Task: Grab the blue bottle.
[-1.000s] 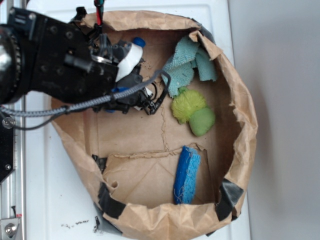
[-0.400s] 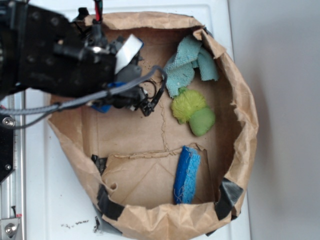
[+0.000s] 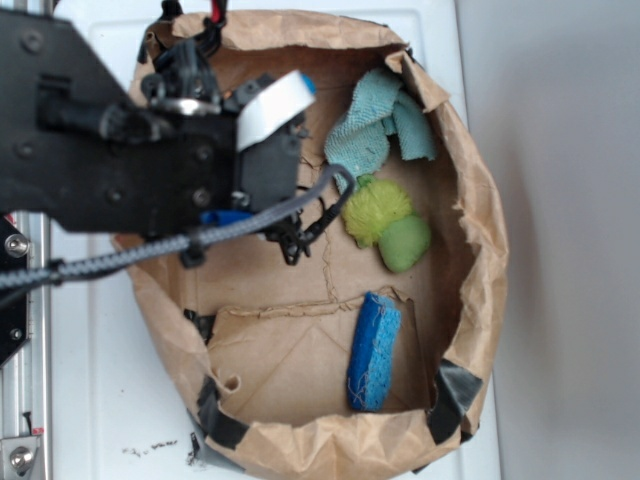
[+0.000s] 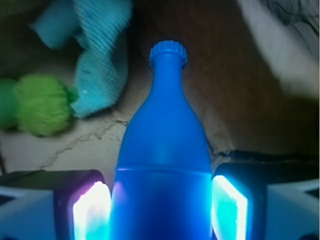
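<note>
White bench (image 3: 90,400) surface carries a wide, shallow tub made of crumpled brown paper (image 3: 490,240), its rim patched with strips of dark tape near the lower edge. A grey wall or floor area lies to the right of the bench.

Taking the brown paper tub as the landmark: a folded teal woven cloth (image 3: 375,125) lies against the tub's upper right wall. Just below the cloth sits a lime-green fuzzy scrubber touching a smooth green rounded sponge (image 3: 388,225), near the tub's right side. A flat blue rectangular sponge with a fuzzy edge (image 3: 374,350) stands on its side in the tub's lower middle, beside a torn cardboard flap in the floor.

The black robot arm (image 3: 110,150) reaches in over the tub's upper left part, with a grey braided cable trailing across to the left. In the exterior view only a sliver of blue shows beneath the arm, at the tub's upper left.

The wrist view shows the smooth bright-blue plastic bottle with a cylindrical body and narrow ribbed-cap neck (image 4: 162,165) lying between the two fingers of the hand (image 4: 161,210), neck pointing away toward the tub's wall. The fingers' pads (image 4: 92,212) glow on either side of the bottle's body, right against its sides. The hand appears pressed onto the bottle, pinching its body. The teal cloth (image 4: 97,55) and the green scrubber (image 4: 42,105) appear beyond, to the left of the bottle's neck.
</note>
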Robot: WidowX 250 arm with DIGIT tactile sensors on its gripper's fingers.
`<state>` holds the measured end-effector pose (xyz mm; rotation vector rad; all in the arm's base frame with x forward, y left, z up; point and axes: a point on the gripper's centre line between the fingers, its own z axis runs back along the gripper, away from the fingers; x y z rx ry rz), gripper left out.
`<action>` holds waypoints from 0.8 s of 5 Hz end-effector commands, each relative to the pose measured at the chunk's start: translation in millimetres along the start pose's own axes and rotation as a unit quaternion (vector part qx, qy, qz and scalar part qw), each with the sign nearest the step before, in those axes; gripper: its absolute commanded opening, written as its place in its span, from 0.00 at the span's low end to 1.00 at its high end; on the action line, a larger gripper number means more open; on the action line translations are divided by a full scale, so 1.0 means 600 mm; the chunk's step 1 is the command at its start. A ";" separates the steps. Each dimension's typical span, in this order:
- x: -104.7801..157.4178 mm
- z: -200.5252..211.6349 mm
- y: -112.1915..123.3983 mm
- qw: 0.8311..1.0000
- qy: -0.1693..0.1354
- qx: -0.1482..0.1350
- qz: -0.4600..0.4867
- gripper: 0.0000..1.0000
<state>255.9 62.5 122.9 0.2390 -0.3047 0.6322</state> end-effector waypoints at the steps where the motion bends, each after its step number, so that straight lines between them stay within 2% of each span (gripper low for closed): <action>1: 0.033 0.112 -0.005 0.996 -0.009 -0.032 -0.083 0.00; 3: 0.066 0.177 0.004 0.995 0.026 -0.057 -0.081 0.00; 4: 0.067 0.176 -0.001 0.997 -0.019 -0.044 -0.066 0.00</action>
